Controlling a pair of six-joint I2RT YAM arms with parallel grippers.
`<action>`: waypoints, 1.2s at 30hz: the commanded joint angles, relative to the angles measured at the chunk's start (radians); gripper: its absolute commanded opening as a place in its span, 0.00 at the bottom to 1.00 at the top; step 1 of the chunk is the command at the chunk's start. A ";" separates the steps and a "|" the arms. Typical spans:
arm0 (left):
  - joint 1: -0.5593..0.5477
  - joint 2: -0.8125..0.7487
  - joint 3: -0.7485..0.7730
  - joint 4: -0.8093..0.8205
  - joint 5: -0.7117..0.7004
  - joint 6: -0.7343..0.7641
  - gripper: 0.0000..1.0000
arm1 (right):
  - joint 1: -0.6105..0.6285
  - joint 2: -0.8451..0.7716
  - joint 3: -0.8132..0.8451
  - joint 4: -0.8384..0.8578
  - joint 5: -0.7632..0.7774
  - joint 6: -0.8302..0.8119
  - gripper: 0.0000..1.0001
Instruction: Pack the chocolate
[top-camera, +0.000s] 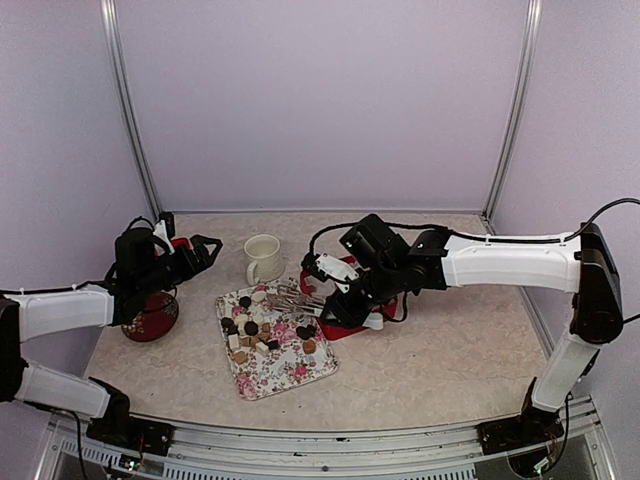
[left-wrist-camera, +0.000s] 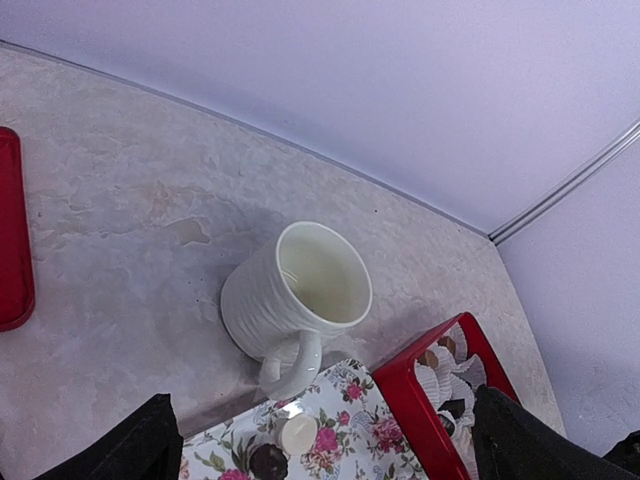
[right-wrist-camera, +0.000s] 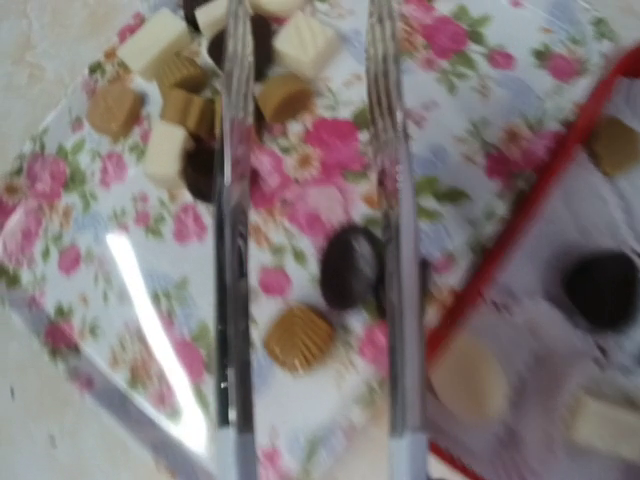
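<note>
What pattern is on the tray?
Pink roses on white; the tray shows best in the right wrist view.
</note>
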 joint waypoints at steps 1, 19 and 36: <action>-0.008 -0.003 0.035 -0.018 -0.015 0.016 0.99 | 0.058 0.043 0.031 0.134 0.025 0.051 0.39; -0.010 -0.019 0.017 -0.014 -0.020 0.021 0.99 | 0.105 -0.319 -0.482 0.302 0.011 -0.097 0.39; -0.026 -0.033 0.034 -0.051 -0.043 0.027 0.99 | 0.127 -0.076 -0.506 0.565 -0.091 -0.148 0.44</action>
